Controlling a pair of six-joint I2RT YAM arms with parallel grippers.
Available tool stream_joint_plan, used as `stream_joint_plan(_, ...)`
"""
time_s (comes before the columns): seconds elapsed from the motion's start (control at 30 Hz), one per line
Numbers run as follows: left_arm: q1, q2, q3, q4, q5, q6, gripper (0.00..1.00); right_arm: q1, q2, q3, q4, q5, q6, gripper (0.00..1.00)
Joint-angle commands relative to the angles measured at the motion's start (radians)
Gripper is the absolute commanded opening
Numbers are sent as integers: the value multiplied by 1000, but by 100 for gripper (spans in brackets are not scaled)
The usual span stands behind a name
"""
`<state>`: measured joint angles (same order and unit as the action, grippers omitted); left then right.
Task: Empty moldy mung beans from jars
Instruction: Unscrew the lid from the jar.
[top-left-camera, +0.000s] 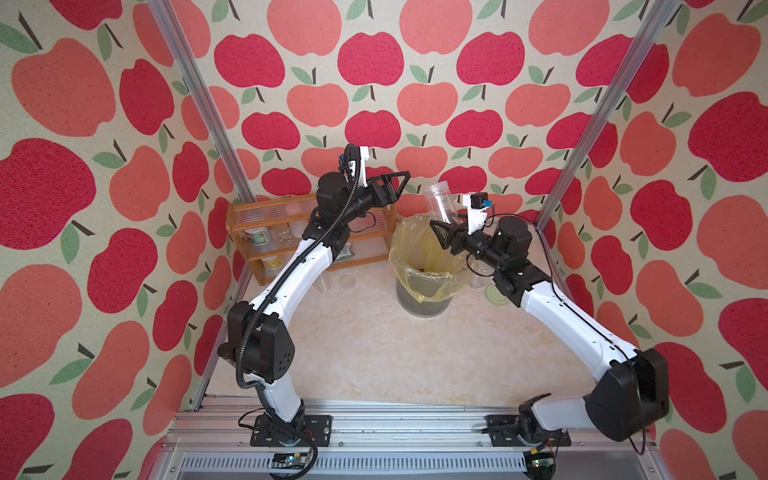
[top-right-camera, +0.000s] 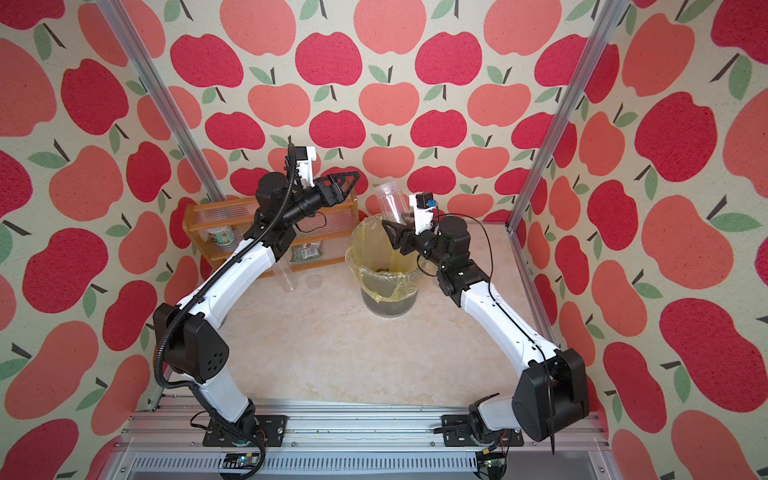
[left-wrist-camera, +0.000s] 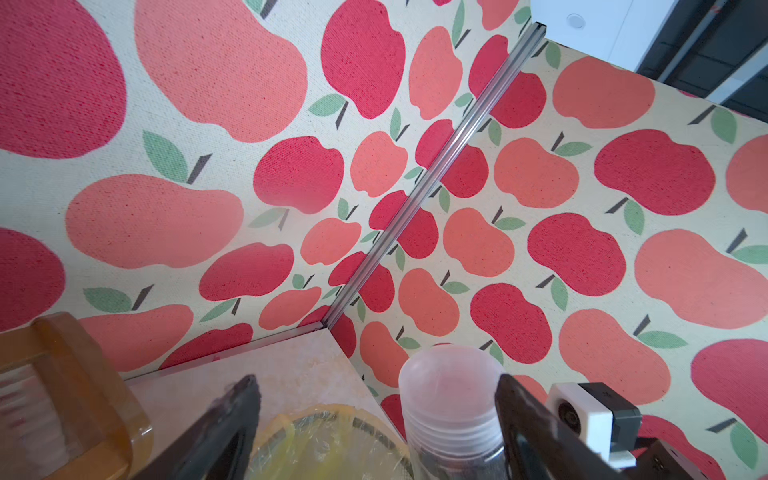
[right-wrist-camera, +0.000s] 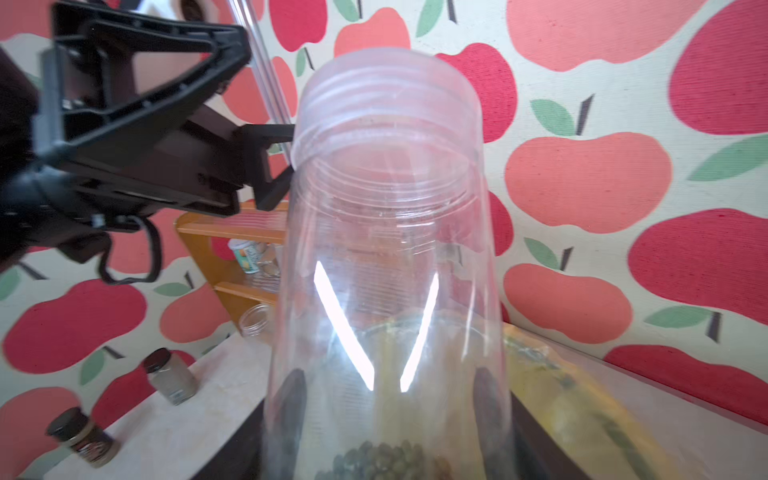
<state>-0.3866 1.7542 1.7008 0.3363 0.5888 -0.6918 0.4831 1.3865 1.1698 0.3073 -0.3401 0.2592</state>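
My right gripper (top-left-camera: 449, 227) is shut on a clear jar (top-left-camera: 441, 204) and holds it tilted above the bag-lined bin (top-left-camera: 395, 249). In the right wrist view the jar (right-wrist-camera: 386, 257) fills the middle, with the right gripper (right-wrist-camera: 388, 386) on its lower walls. Mung beans (right-wrist-camera: 384, 459) lie heaped at the jar's bottom. A frosted lid (left-wrist-camera: 451, 386) sits on the jar's top. My left gripper (left-wrist-camera: 376, 401) stands open at the lid, which sits close to one finger (left-wrist-camera: 523, 419). In both top views the left gripper (top-left-camera: 400, 179) (top-right-camera: 352, 178) reaches toward the jar from the shelf side.
A wooden rack (top-left-camera: 249, 208) with printed cans (top-left-camera: 258, 237) stands at the back left. Clear open jars (top-right-camera: 287, 276) stand on the table before it. A pale green lid (top-left-camera: 496, 296) lies under my right arm. Two small dark-lidded jars (right-wrist-camera: 170, 376) stand at the table's left edge.
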Motion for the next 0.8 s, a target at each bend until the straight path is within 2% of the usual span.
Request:
stream_joint_plan(0.0,-18,26,28,208,174,-68,89,1,-8,-5,142,-217,79,35)
stream_joint_plan(0.13,-52,54,73,194,221,-41,89,1,-2,-30,223,-250,103,35)
stream_joint_plan(0.3,-89,89,124,162,264,-15,89,2,16,-16,228,-244,107,35)
stream_joint_plan(0.77,-95,107,162,96,236,-12,79,1,15,-4,211,-198,93,35)
